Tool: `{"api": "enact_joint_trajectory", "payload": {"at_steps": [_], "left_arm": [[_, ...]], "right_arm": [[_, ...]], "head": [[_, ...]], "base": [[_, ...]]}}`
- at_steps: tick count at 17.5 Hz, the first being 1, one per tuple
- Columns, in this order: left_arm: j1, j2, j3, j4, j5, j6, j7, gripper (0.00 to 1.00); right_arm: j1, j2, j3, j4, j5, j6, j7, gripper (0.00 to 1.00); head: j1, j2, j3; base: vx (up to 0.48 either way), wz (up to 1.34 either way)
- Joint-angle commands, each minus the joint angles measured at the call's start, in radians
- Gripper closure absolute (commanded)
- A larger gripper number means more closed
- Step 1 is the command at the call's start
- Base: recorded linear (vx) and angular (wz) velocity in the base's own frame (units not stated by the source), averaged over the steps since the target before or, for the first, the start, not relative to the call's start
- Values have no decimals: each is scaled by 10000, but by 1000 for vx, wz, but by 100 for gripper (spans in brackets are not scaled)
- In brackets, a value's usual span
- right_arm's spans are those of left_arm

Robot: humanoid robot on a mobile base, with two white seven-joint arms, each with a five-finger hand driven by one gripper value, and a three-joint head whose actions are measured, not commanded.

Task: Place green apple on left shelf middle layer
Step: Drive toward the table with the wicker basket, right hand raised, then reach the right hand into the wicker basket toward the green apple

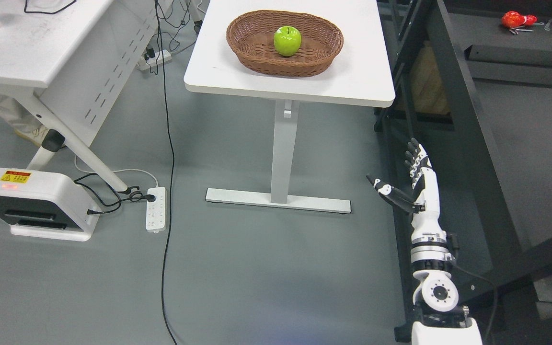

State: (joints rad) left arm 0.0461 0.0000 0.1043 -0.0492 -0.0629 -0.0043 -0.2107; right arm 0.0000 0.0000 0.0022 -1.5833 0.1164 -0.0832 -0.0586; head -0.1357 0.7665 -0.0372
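Note:
A green apple (pixel 287 40) sits in a brown wicker basket (pixel 257 57) on a white table (pixel 352 72) at the top middle. My right hand (pixel 403 175) is low at the right, well below and in front of the table, its fingers spread and holding nothing. Its white forearm rises from the bottom edge. The left arm is out of view. A black shelf frame (pixel 453 96) stands at the right.
A second white table (pixel 27 52) stands at the upper left with a white device (pixel 31 203) and a power strip (pixel 156 208) on the floor below it. A black cable (pixel 166 191) runs down the floor. A red object (pixel 515 20) lies at the top right.

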Motion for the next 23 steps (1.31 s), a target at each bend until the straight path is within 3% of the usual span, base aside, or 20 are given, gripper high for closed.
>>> {"api": "enact_joint_trajectory", "payload": {"at_steps": [1,7,9,12,13,15,18,20,23], "left_arm": [[0,175,0,1,0,-4,5,0],[0,175,0,1,0,-4,5,0],[0,175,0,1,0,-4,5,0],[0,175,0,1,0,-4,5,0],[0,175,0,1,0,-4,5,0],[0,175,0,1,0,-4,5,0],[0,175,0,1,0,-4,5,0],[0,175,0,1,0,-4,5,0],[0,175,0,1,0,-4,5,0]], "right_arm": [[122,-175,-38,-212,2,34,3,0],[107,-175,-130,-182,-14,126,80,0],[-30,-175,-8,-167,625,141,34,0],[-612,-1101,620,-182,8600,187,-287,0],[-675,-1196,652,-197,9564,294,-258,0],[-675,-1547,653,-441,9314,311,77,0],[-721,-1549,668,-779,9038,128,570,0],[-721,-1550,653,-994,8960,-561,632,0],[-813,-1565,668,-995,8929,-579,647,0]], "head": [[0,0,0],[0,0,0],[0,0,0],[0,0,0],[0,0,0],[0,0,0],[0,0,0],[0,0,0],[0,0,0]], "base": [[4,14],[0,0],[0,0],[0,0],[0,0],[0,-11],[20,42],[52,99],[108,150]]}}
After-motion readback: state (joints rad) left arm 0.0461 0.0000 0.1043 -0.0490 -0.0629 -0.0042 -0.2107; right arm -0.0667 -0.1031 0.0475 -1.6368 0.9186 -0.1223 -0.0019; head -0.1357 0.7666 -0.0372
